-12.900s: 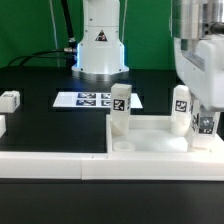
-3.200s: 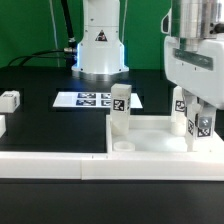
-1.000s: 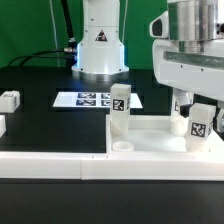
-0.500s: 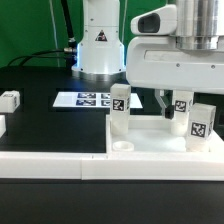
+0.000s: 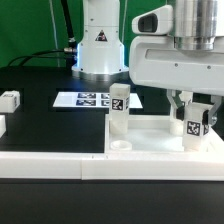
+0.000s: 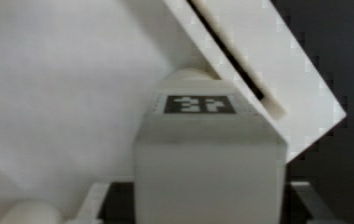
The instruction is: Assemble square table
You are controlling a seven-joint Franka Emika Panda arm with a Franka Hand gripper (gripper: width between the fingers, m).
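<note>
the hand (image 5: 196,113) grips one upright leg (image 5: 197,126) on the square table (image 5: 150,143). a second leg (image 5: 120,111) stands beside it, and a third leg (image 5: 8,100) lies well apart on the worktop (image 5: 40,125).

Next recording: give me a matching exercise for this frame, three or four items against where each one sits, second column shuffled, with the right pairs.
Things:
1. leg with a tag
2. second leg
3. marker board
4. small white part

Places:
A. flat on the black table in front of the robot base
B. between the fingers of the end effector, on the exterior view's right
C. upright at the tabletop's back corner, on the exterior view's left side of it
D. alone near the exterior view's left edge

Pairs: 1-B, 2-C, 3-A, 4-D
</note>
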